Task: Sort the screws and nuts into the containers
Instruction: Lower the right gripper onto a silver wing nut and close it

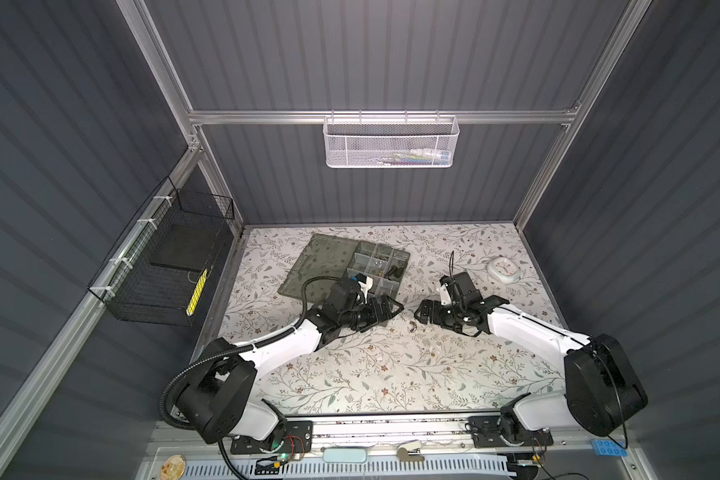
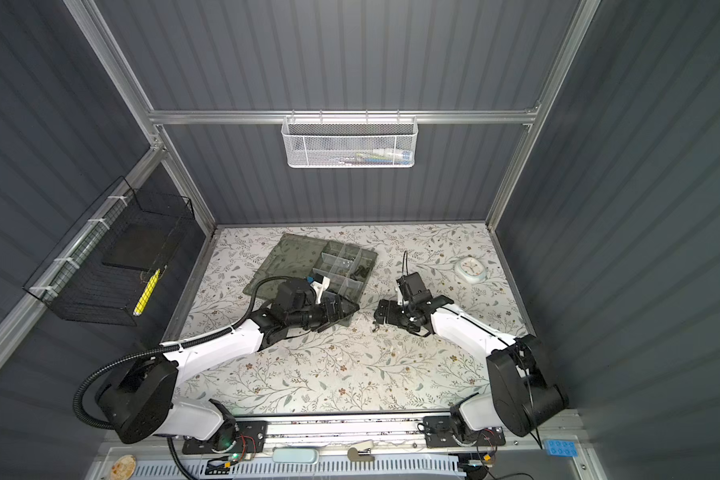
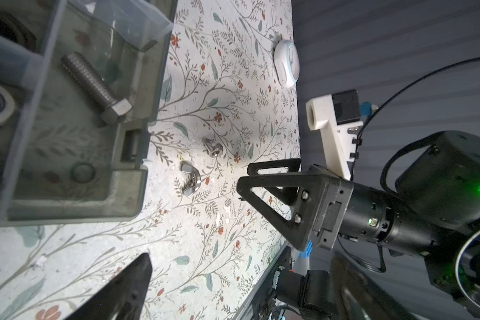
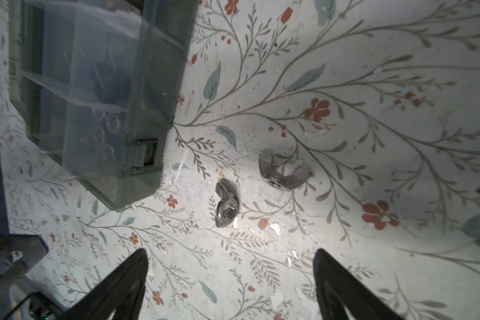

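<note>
Two nuts (image 3: 190,180), both winged, lie loose on the counter (image 4: 372,83), just beside the box's (image 4: 161,91) latch corner and apart from each other. Your right claw (image 4: 230,288) hangs over them, fingers spread with nothing between. The left claw (image 3: 241,263) is also apart and empty, near the box. Take the nearer nut (image 4: 226,206): centre it between the fingers, then lower until the tips almost meet the counter. Its long axis, wing to wing, seems to run across the closing line, so you'd pinch its narrow waist. The farther nut (image 4: 284,170) lies turned, wings roughly along that line.
</note>
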`<action>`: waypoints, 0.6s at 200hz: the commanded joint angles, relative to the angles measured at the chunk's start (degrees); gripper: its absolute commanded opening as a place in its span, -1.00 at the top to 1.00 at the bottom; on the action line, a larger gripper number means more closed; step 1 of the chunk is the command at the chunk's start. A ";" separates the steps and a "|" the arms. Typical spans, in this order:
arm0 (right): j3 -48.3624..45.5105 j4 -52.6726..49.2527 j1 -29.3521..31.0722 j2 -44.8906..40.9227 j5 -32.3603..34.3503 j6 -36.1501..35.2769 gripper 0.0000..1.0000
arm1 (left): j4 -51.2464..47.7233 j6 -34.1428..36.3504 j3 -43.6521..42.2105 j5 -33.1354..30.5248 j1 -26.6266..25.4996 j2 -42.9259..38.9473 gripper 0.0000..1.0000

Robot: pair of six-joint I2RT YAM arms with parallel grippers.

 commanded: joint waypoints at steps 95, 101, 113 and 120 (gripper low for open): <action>5.07 -3.49 4.97 9.86 5.88 -1.37 -0.16 | 3.19 -1.31 -0.93 -1.75 -0.78 0.23 -1.00; 5.54 -3.53 5.15 10.39 5.85 -1.52 -0.13 | 3.27 -1.33 -0.95 -1.77 -0.78 0.32 -0.99; 6.55 -3.74 5.55 11.44 5.86 -1.68 -0.08 | 3.28 -1.36 -0.87 -1.76 -0.78 0.55 -0.99; 7.05 -3.80 5.60 12.04 5.92 -1.70 -0.06 | 3.28 -1.41 -0.83 -1.76 -0.78 0.52 -0.99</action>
